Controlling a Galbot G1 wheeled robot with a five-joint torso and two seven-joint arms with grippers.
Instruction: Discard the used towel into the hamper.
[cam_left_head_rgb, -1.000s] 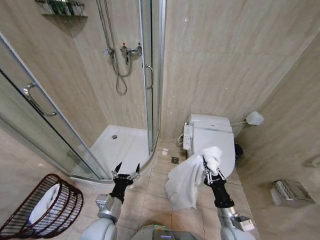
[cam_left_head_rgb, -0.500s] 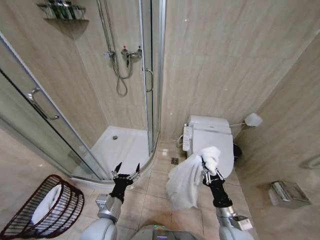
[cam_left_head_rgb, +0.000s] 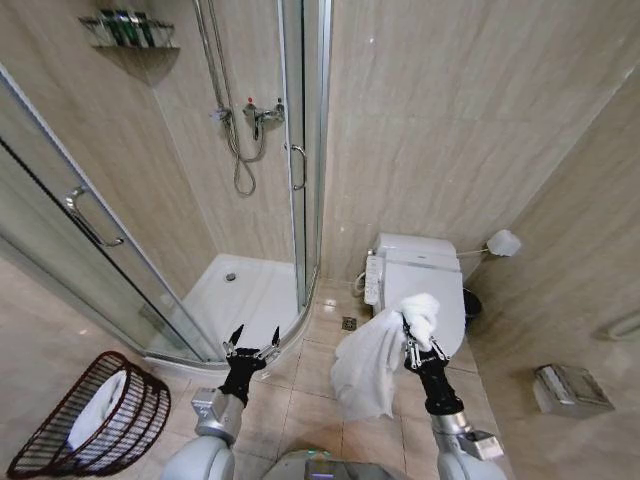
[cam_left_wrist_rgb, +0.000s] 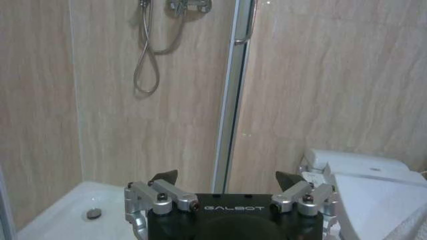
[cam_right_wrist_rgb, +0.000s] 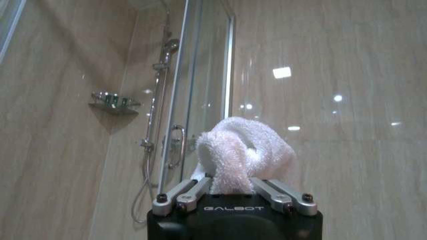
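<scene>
Towel (cam_left_head_rgb: 372, 362): white, pinched in the right end effector (cam_left_head_rgb: 408, 338), a bunch standing above the fingers and the rest hanging down beside the arm, in front of the toilet (cam_left_head_rgb: 425, 285).
Right end effector: raised, fingers clamped on the towel (cam_right_wrist_rgb: 241, 156).
Left end effector (cam_left_head_rgb: 251, 345): raised, fingers spread apart, holding nothing, pointing toward the shower (cam_left_head_rgb: 240, 290).
Hamper (cam_left_head_rgb: 100, 415): on the floor at far left, well apart from both arms, white cloth inside.
</scene>
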